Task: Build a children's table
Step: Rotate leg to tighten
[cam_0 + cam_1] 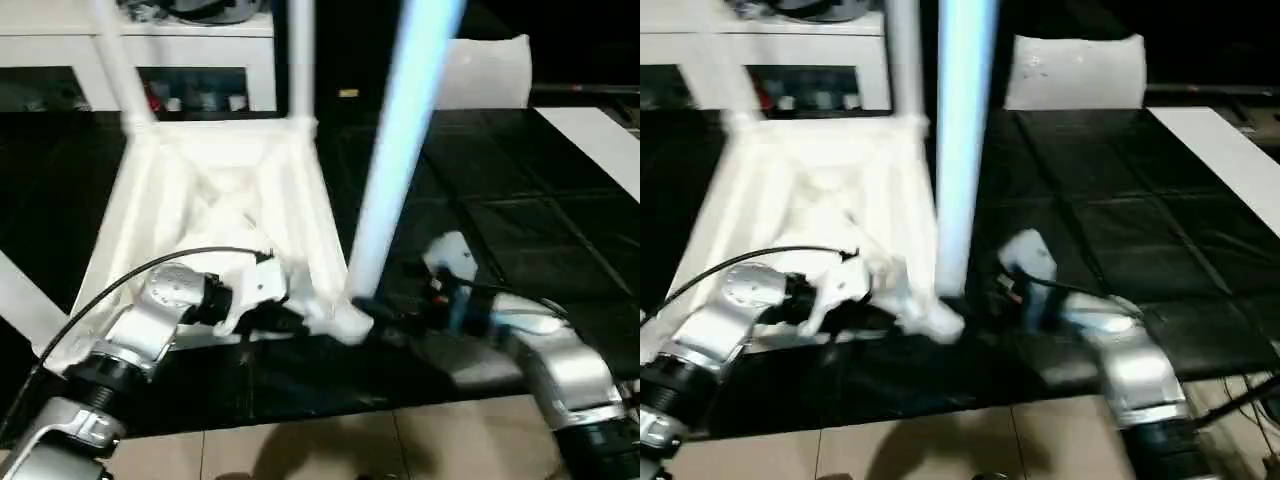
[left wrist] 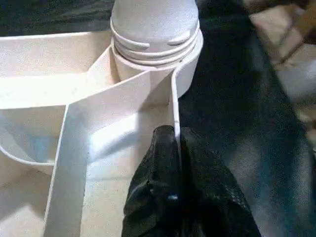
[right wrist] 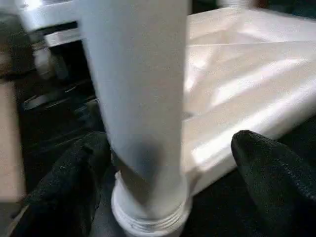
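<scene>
The white table top (image 1: 215, 215) lies upside down on a black mat (image 1: 500, 210), with its ribbed underside facing up. It sits on the left part of the mat. Four legs stand up from it. Two are at the far corners: the far left leg (image 1: 118, 60) and the far right leg (image 1: 300, 55). The third, the near leg (image 1: 400, 150), stands in the round socket (image 2: 185, 74) at the near right corner of the top and rises tall out of the top of the head views. The fourth is at the near left corner. In the left wrist view you can see the screw rings at the bottom of this leg, sitting just above the socket.

The left gripper (image 2: 176, 163) is squeezed tight on the thin white side wall (image 2: 174, 106) of the table top, right next to that socket. One black finger is on each side of the wall.

The right gripper (image 3: 173, 163) is on the right of the near leg, low down by its base. Its two black fingers (image 3: 269, 168) are spread wide apart, with the leg standing between them. The fingers are not squeezing the leg.

Far away on the left is a white cabinet (image 1: 150, 60) with dark openings. A white cushion-like bag (image 1: 490, 70) sits at the far right. Tan floor tiles (image 1: 350, 445) show nearest the robot.
</scene>
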{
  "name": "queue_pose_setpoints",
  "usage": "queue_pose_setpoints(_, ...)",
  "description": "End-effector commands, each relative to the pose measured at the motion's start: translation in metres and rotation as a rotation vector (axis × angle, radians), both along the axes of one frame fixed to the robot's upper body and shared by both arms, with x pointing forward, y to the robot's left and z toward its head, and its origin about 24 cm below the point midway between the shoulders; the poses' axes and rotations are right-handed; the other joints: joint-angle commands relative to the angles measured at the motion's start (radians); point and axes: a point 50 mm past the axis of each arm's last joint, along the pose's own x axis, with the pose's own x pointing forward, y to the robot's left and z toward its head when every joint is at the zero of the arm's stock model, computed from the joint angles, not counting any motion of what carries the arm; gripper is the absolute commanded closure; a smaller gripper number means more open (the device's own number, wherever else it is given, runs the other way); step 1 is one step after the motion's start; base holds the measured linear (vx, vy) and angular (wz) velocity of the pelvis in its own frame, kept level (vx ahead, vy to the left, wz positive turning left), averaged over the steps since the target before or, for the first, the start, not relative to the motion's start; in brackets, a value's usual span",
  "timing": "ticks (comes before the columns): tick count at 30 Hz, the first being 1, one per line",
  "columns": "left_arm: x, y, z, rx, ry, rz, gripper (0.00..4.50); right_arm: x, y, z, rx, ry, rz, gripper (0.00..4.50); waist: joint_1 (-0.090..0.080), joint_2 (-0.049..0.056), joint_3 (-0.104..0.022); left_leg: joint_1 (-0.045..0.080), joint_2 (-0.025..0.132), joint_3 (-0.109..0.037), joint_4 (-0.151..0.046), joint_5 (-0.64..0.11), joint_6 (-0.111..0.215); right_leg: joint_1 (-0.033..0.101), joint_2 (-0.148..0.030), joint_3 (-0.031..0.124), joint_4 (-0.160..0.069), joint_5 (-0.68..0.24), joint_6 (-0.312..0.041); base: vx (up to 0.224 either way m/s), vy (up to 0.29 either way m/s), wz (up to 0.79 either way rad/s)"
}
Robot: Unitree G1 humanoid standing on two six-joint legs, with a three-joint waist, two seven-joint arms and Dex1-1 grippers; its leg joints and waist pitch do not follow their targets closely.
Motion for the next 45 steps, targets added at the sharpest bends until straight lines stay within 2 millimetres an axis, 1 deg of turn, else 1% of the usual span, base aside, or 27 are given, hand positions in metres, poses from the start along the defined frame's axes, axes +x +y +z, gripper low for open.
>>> queue_pose_setpoints(1,-0.005,-0.011,0.002,0.027,0.017,-0.173,4.50,-0.002,0.000,0.006,-0.004,-0.001,0.126,0.45,-0.004,0.004,-0.057,-0.016,0.036,0.004,-0.072,-0.092,0.082,0.069,-0.064,0.067,-0.064,-0.249,-0.159,0.000,0.000,0.00)
queue_pose_setpoints(3,-0.004,-0.010,0.004,0.052,0.029,-0.222,4.50,-0.002,0.001,0.004,-0.039,0.015,0.213,0.45,-0.004,0.000,-0.057,-0.016,0.037,0.005,-0.072,-0.093,0.080,0.068,-0.064,0.066,-0.065,-0.254,-0.163,0.000,0.000,0.00)
queue_pose_setpoints(4,-0.004,-0.010,0.004,0.052,0.029,-0.222,4.50,-0.002,0.001,0.004,-0.039,0.015,0.213,0.59,-0.003,0.001,-0.057,-0.015,0.036,0.005,-0.071,-0.098,0.079,0.068,-0.064,0.065,-0.064,-0.263,-0.165,0.000,0.000,0.00)
queue_pose_setpoints(5,-0.004,-0.011,0.005,0.054,0.026,-0.229,4.50,-0.002,0.001,0.002,-0.051,0.025,0.238,0.59,-0.001,-0.004,-0.057,-0.016,0.038,0.005,-0.071,-0.092,0.076,0.068,-0.065,0.065,-0.065,-0.270,-0.164,0.000,0.000,0.00)
queue_pose_setpoints(6,-0.002,-0.013,0.006,0.052,0.026,-0.239,4.50,-0.002,0.002,0.001,-0.058,0.043,0.271,0.80,0.003,-0.002,-0.058,-0.015,0.038,0.006,-0.070,-0.085,0.074,0.068,-0.066,0.066,-0.064,-0.269,-0.164,0.000,0.000,0.00)
queue_pose_setpoints(7,-0.002,-0.014,0.007,0.052,0.028,-0.252,4.50,-0.002,0.003,0.001,-0.063,0.054,0.296,0.80,0.003,-0.002,-0.059,-0.015,0.038,0.006,-0.070,-0.080,0.075,0.068,-0.066,0.065,-0.062,-0.264,-0.167,0.000,0.000,0.00)
queue_pose_setpoints(11,0.000,-0.016,0.009,0.053,0.030,-0.291,4.50,0.002,0.008,0.001,-0.053,0.082,0.355,1.09,0.014,-0.004,-0.061,-0.016,0.040,0.006,-0.068,-0.056,0.077,0.068,-0.066,0.065,-0.054,-0.224,-0.182,0.000,0.000,0.00)
queue_pose_setpoints(12,0.000,-0.016,0.009,0.054,0.031,-0.296,4.50,0.002,0.008,0.001,-0.053,0.084,0.362,1.30,0.015,-0.005,-0.061,-0.016,0.040,0.007,-0.069,-0.057,0.076,0.069,-0.066,0.065,-0.056,-0.227,-0.179,0.000,0.000,0.00)
queue_pose_setpoints(13,-0.001,-0.015,0.009,0.060,0.034,-0.308,4.50,0.004,0.009,0.002,-0.051,0.088,0.377,1.30,0.016,-0.009,-0.061,-0.016,0.041,0.007,-0.068,-0.055,0.074,0.069,-0.067,0.065,-0.056,-0.229,-0.176,0.000,0.000,0.00)
queue_pose_setpoints(15,-0.001,-0.015,0.009,0.065,0.038,-0.319,4.50,0.005,0.011,0.002,-0.050,0.092,0.394,1.39,0.016,-0.006,-0.061,-0.018,0.040,0.006,-0.068,-0.059,0.070,0.069,-0.066,0.063,-0.056,-0.246,-0.170,0.000,0.000,0.00)
queue_pose_setpoints(17,-0.001,-0.014,0.009,0.067,0.039,-0.323,4.50,0.005,0.012,0.002,-0.047,0.106,0.415,1.65,0.018,-0.009,-0.061,-0.018,0.040,0.007,-0.068,-0.056,0.068,0.070,-0.066,0.064,-0.056,-0.245,-0.163,0.000,0.000,0.00)
queue_pose_setpoints(21,-0.001,-0.013,0.008,0.072,0.041,-0.329,4.50,0.003,0.012,0.002,-0.046,0.126,0.445,1.88,0.019,-0.007,-0.062,-0.018,0.040,0.006,-0.068,-0.058,0.066,0.069,-0.066,0.063,-0.057,-0.254,-0.158,0.000,0.000,0.00)
queue_pose_setpoints(26,-0.001,-0.012,0.008,0.076,0.042,-0.330,4.50,0.001,0.014,0.000,-0.036,0.139,0.466,2.34,0.020,-0.008,-0.062,-0.018,0.040,0.006,-0.068,-0.052,0.062,0.070,-0.066,0.063,-0.056,-0.250,-0.156,0.000,0.000,0.00)
queue_pose_setpoints(31,0.001,-0.011,0.009,0.059,0.045,-0.299,4.50,0.000,0.017,0.000,-0.012,0.151,0.466,2.50,0.022,-0.002,-0.063,-0.016,0.041,0.006,-0.068,-0.051,0.062,0.068,-0.065,0.063,-0.055,-0.236,-0.165,0.000,0.000,0.00)
queue_pose_setpoints(32,0.002,-0.011,0.009,0.041,0.038,-0.249,4.50,-0.002,0.019,0.000,0.014,0.161,0.441,2.51,0.022,-0.004,-0.063,-0.017,0.040,0.006,-0.068,-0.056,0.059,0.069,-0.065,0.063,-0.056,-0.237,-0.164,0.000,0.000,0.00)
queue_pose_setpoints(33,0.003,-0.011,0.008,0.033,0.039,-0.211,4.50,-0.003,0.021,-0.001,0.031,0.163,0.416,2.51,0.024,0.000,-0.062,-0.016,0.040,0.006,-0.068,-0.057,0.055,0.069,-0.065,0.063,-0.056,-0.241,-0.162,0.000,0.000,0.00)
queue_pose_setpoints(34,0.004,-0.011,0.008,0.031,0.028,-0.183,4.50,-0.005,0.024,-0.003,0.040,0.161,0.383,2.51,0.023,-0.003,-0.062,-0.016,0.041,0.007,-0.069,-0.058,0.053,0.069,-0.065,0.064,-0.057,-0.243,-0.160,0.000,0.000,0.00)
queue_pose_setpoints(35,0.004,-0.011,0.007,0.030,0.019,-0.166,4.50,-0.006,0.025,-0.004,0.045,0.159,0.362,2.52,0.024,-0.004,-0.060,-0.016,0.040,0.006,-0.070,-0.061,0.049,0.069,-0.065,0.064,-0.059,-0.252,-0.152,0.000,0.000,0.00)
queue_pose_setpoints(37,0.005,-0.014,0.003,-0.010,0.023,-0.035,4.50,-0.011,0.037,-0.013,0.062,0.152,0.243,2.52,0.024,-0.002,-0.058,-0.016,0.041,0.004,-0.073,-0.082,0.035,0.068,-0.067,0.063,-0.063,-0.286,-0.139,0.000,0.000,0.00)
queue_pose_setpoints(38,0.005,-0.017,0.001,-0.037,0.035,0.040,4.50,-0.013,0.043,-0.018,0.064,0.149,0.168,2.52,0.019,-0.004,-0.053,-0.016,0.038,0.005,-0.076,-0.102,0.022,0.066,-0.066,0.063,-0.069,-0.334,-0.120,0.000,0.000,0.00)
queue_pose_setpoints(39,0.005,-0.018,0.001,-0.045,0.036,0.048,4.50,-0.012,0.045,-0.019,0.063,0.148,0.149,2.52,0.016,-0.003,-0.051,-0.015,0.037,0.004,-0.078,-0.124,0.015,0.066,-0.066,0.061,-0.075,-0.380,-0.105,0.000,0.000,0.00)
queue_pose_setpoints(40,0.004,-0.021,0.001,-0.069,0.038,0.072,4.50,-0.011,0.049,-0.022,0.058,0.143,0.090,2.53,0.010,-0.004,-0.044,-0.009,0.030,0.004,-0.079,-0.175,0.007,0.061,-0.065,0.055,-0.094,-0.509,-0.061,0.000,0.000,0.00)
queue_pose_setpoints(41,0.004,-0.022,0.002,-0.076,0.038,0.079,4.50,-0.010,0.051,-0.023,0.056,0.142,0.073,2.54,0.001,-0.005,-0.039,-0.006,0.020,0.002,-0.075,-0.215,0.002,0.057,-0.065,0.043,-0.113,-0.630,-0.010,0.000,0.000,0.00)
queue_pose_setpoints(42,0.003,-0.028,0.001,-0.096,0.038,0.127,4.50,-0.007,0.060,-0.027,0.068,0.155,-0.025,2.54,-0.007,-0.009,-0.039,-0.005,0.016,0.000,-0.072,-0.229,0.001,0.056,-0.065,0.037,-0.122,-0.677,0.016,-0.051,0.004,-0.09)
queue_pose_setpoints(43,0.002,-0.029,0.000,-0.100,0.038,0.138,4.50,-0.007,0.061,-0.027,0.071,0.158,-0.047,2.55,-0.020,-0.006,-0.041,-0.014,0.016,-0.005,-0.071,-0.231,-0.006,0.061,-0.067,0.030,-0.125,-0.699,0.041,-0.051,0.004,-0.09)
queue_pose_setpoints(44,0.002,-0.033,0.000,-0.107,0.033,0.170,4.50,-0.006,0.067,-0.029,0.081,0.169,-0.090,2.55,-0.033,0.000,-0.042,-0.011,0.015,-0.010,-0.070,-0.256,-0.007,0.059,-0.064,0.016,-0.138,-0.713,0.060,-0.051,0.014,-0.11)
queue_pose_setpoints(45,0.002,-0.037,-0.001,-0.116,0.030,0.200,4.50,-0.005,0.072,-0.030,0.089,0.175,-0.122,2.55,-0.041,-0.003,-0.041,-0.010,0.015,-0.011,-0.069,-0.268,-0.001,0.058,-0.062,0.010,-0.145,-0.712,0.066,0.000,0.000,0.00)
